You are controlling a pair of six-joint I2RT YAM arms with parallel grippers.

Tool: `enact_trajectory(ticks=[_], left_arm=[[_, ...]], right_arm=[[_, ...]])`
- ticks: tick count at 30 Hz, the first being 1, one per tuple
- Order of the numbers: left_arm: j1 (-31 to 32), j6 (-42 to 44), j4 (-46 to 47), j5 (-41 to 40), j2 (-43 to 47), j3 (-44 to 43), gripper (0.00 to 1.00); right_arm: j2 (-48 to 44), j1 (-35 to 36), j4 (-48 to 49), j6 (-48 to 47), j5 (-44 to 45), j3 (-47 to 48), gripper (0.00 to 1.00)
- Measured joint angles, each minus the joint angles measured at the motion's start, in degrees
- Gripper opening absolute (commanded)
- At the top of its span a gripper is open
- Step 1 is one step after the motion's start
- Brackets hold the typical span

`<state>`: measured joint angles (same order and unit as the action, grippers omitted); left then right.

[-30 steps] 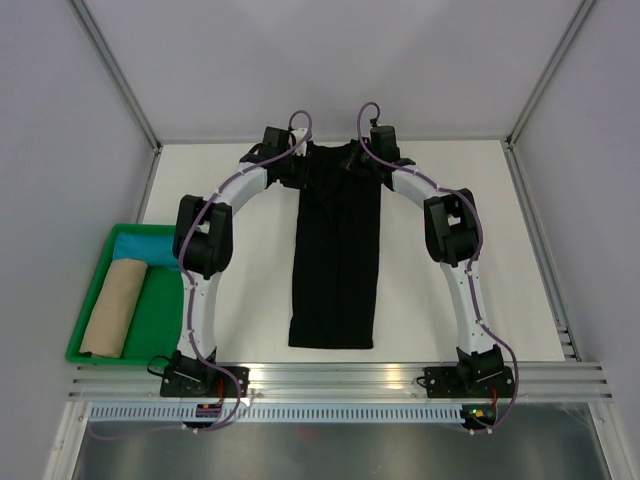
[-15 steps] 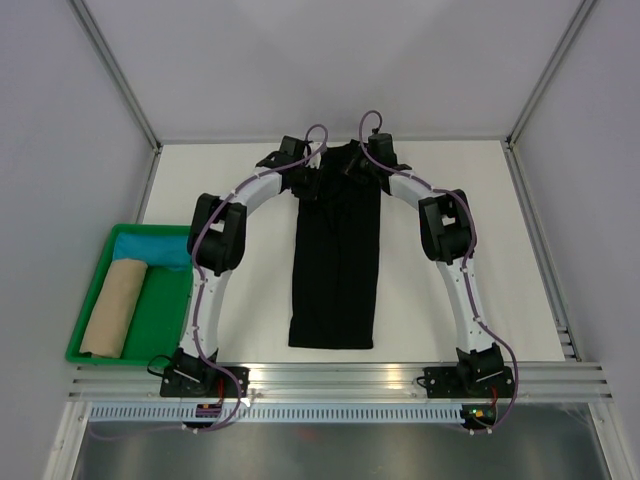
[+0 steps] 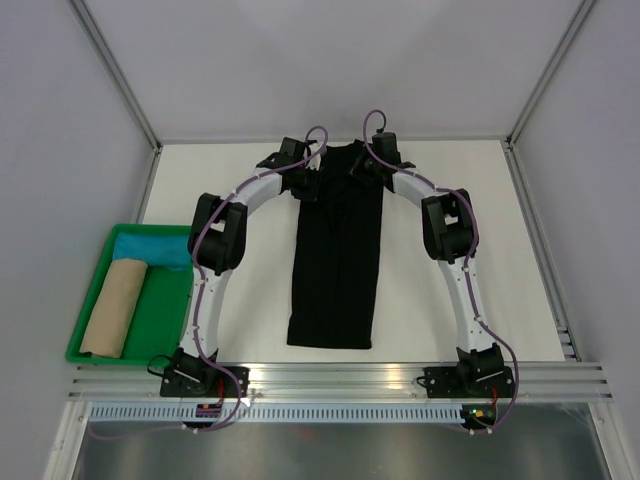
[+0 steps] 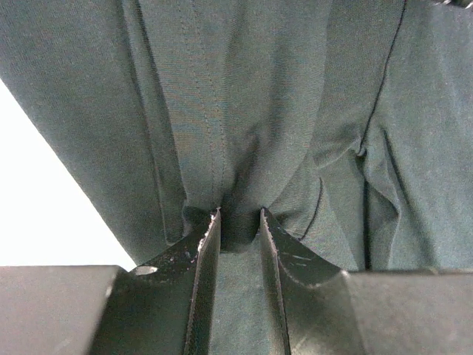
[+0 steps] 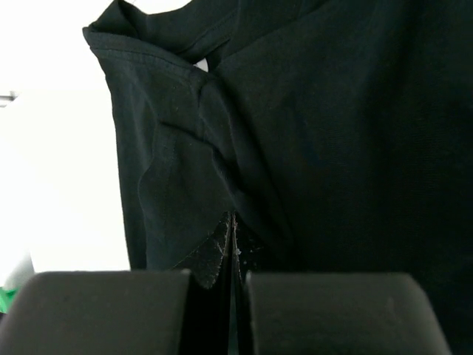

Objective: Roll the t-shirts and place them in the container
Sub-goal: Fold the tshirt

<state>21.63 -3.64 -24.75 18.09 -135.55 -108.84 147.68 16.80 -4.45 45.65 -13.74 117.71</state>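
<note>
At far end, t-shirt (image 3: 335,260) partly hidden

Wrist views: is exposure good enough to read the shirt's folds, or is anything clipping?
Left wrist: table blown out white, shirt lifted to grey-green, seams and folds sharp. Right wrist: table clipped white, shirt crushed near black, folds readable only at its left edge. Top external: even light, shirt a flat black strip.

From above, you can't see the jaws of the left gripper (image 4: 238,219) or right gripper (image 5: 233,225) — black wrists against the plain black soft-cloth t-shirt (image 3: 335,260). Both wrist views crop the shirt's outline.
</note>
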Motion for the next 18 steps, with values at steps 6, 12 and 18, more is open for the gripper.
enact_trajectory(ticks=[6, 12, 18], left_arm=[[0.0, 0.0, 0.0, 0.0, 0.0, 0.0, 0.33], [0.0, 0.0, 0.0, 0.0, 0.0, 0.0, 0.33], [0.0, 0.1, 0.0, 0.0, 0.0, 0.0, 0.35]], right_arm=[[-2.3, -0.4, -1.1, -2.8, 1.2, 0.0, 0.00], [-5.4, 0.0, 1.3, -3.2, 1.6, 0.0, 0.01], [-4.5, 1.1, 1.9, -2.1, 1.5, 0.0, 0.00]])
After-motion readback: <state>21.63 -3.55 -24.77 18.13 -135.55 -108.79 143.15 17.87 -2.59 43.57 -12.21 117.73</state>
